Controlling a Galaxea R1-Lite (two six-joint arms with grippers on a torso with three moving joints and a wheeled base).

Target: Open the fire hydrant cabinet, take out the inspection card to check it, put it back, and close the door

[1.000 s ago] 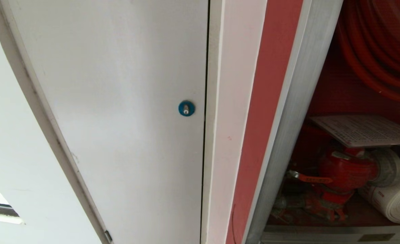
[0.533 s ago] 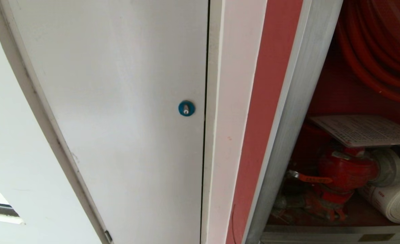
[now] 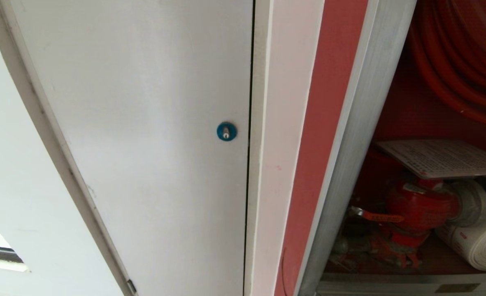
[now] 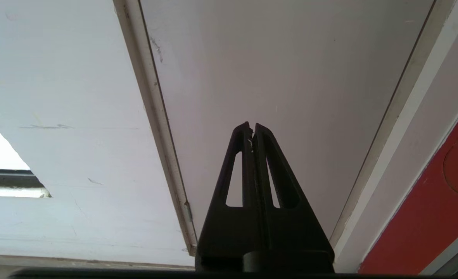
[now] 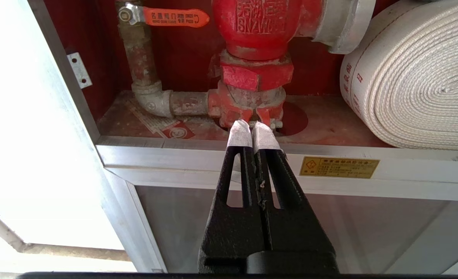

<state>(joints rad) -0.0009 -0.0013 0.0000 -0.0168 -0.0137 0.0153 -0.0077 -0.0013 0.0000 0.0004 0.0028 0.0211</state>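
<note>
Nothing has moved since the earlier frame: both arms parked, cabinet interior exposed, door out of view.
Right gripper (image 5: 253,130) pressed together, empty, pointed at the hydrant valve (image 5: 258,27) base in the fire hydrant cabinet (image 5: 229,155); left gripper (image 4: 251,130) also pressed together, facing the white panel (image 4: 275,77). Only the head view shows the inspection card (image 3: 440,157), lying on the valve, above the right gripper. Likely task start or card already returned.

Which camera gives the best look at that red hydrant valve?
The right wrist view: the hydrant valve fills the upper middle, raised lettering legible. The head view shows it small near the right edge, partly under the inspection card. The left wrist view shows none of it.
</note>
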